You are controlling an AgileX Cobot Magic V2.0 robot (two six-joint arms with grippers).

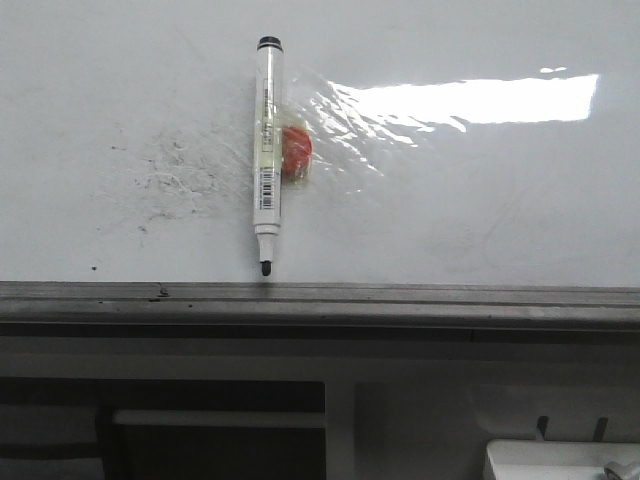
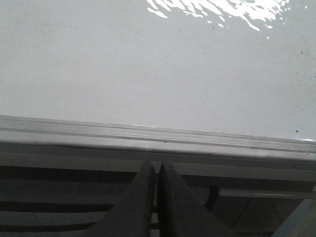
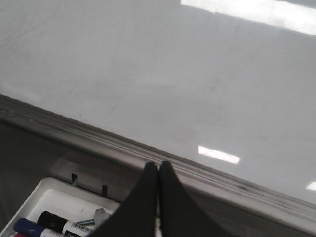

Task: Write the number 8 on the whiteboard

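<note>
while our left gripper point(image 2: 157, 173) and right gripper point(image 3: 158, 173) both sit with fingers pressed together, holding nothing, short of the grey rail point(image 1: 400, 298), a white tray point(image 3: 54, 195) with markers point(image 3: 59, 224) lies below the right one. beyond, the whiteboard point(image 1: 480, 200) carries a taped marker point(image 1: 267, 150), a grey smudge point(image 1: 170, 180), and no number 8 we can see.

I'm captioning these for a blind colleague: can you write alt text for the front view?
A white marker with a black cap, uncapped tip toward the near edge, lies on a glossy whiteboard, beside a wrinkled clear tape patch covering a small orange object. Grey ink smudges sit to its left, a grey metal edge rail runs along the near edge, and no digit is drawn.
</note>
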